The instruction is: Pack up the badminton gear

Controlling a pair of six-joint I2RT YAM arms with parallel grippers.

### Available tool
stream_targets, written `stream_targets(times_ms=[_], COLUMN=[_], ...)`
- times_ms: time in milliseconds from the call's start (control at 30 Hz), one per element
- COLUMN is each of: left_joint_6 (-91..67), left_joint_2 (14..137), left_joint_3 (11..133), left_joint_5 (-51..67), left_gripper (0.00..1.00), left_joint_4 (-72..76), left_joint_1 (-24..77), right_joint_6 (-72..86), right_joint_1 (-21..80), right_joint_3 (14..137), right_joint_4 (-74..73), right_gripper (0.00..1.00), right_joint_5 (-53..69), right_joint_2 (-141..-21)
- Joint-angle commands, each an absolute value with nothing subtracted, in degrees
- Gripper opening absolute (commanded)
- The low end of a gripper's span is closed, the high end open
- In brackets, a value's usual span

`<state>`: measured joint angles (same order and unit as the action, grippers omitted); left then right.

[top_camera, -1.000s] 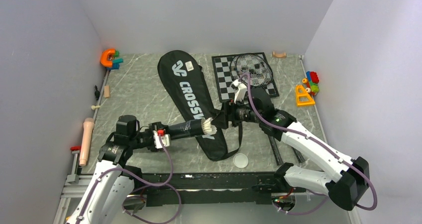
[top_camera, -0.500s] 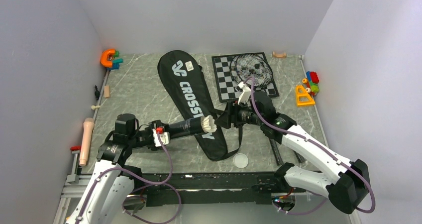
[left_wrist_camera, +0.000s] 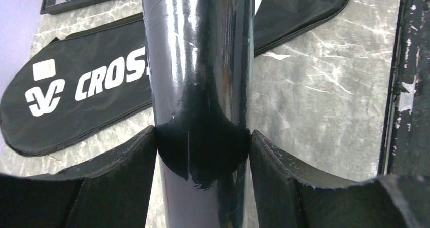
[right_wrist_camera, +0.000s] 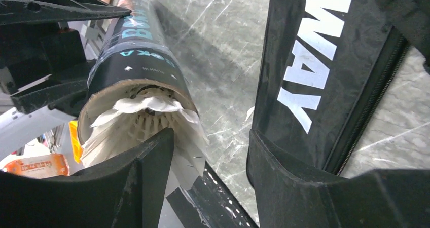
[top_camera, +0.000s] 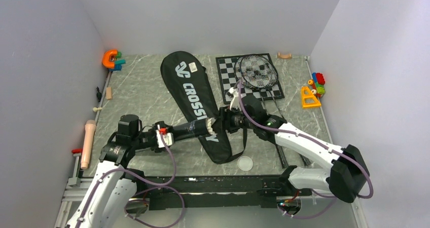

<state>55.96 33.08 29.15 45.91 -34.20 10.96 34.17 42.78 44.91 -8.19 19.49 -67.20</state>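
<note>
Over the worktop (top_camera: 147, 93) in the top view, the left gripper (top_camera: 171, 134) holds the shuttlecock tube (top_camera: 192, 128) level across the CROSSWAY racket bag (top_camera: 195, 96); the right gripper (top_camera: 221, 122) meets its open end. Left wrist: jaws clamped on the tube. Right wrist: jaws spread apart, a shuttlecock (right_wrist_camera: 147, 119) seated in the tube mouth beside one jaw.

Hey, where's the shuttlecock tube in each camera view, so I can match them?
Top external: the tube lies left of centre, slanting up to the right, open end over the racket bag.
Left wrist: the tube fills the middle, top to bottom, clamped in the left claw.
Right wrist: the tube is upper left, open end toward the camera, feathers showing.
Shared landmark: the bag's white lettering.
</note>
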Motion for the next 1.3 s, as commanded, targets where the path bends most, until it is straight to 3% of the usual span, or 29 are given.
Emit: stream_targets(times_ms=[0, 133, 300, 433, 800, 1067, 1267], left_joint_6=[54.9, 54.6, 54.3, 54.9, 56.9, 56.6, 56.4], left_joint_2=[34.1, 34.3, 34.4, 34.3, 33.8, 33.0, 31.9], left_joint_3=[32.6, 33.2, 33.3, 32.7, 29.6, 28.9, 28.5], left_joint_5=[50.3, 50.9, 51.2, 50.8, 48.9, 47.1, 46.7], left_gripper=[0.02, 0.02, 0.02, 0.02, 0.01, 0.02, 0.02], left_joint_4=[-30.4, -30.2, -30.0, -30.3, -30.4, -30.3, -31.2], left_joint_1=[11.2, 11.2, 11.4, 11.4, 11.4, 11.4, 11.4], right_joint_6=[34.4, 34.9, 36.3, 36.7, 35.4, 38.0, 42.3], right_joint_1=[45.8, 46.9, 47.3, 47.0, 31.1, 14.9, 12.7], right_joint_3=[47.4, 48.2, 49.0, 50.9, 50.5, 48.3, 44.8], right_joint_4=[-4.5, -2.3, 2.3, 1.8, -12.6, -21.8, -19.0], right_gripper=[0.59, 0.6, 0.76, 0.82, 0.91, 0.9, 0.87], right_joint_5=[17.1, 16.5, 17.8, 19.0, 20.1, 12.3, 3.9], right_joint_2=[-70.9, -74.0, -76.7, -77.3, -61.0, -64.6, -71.3])
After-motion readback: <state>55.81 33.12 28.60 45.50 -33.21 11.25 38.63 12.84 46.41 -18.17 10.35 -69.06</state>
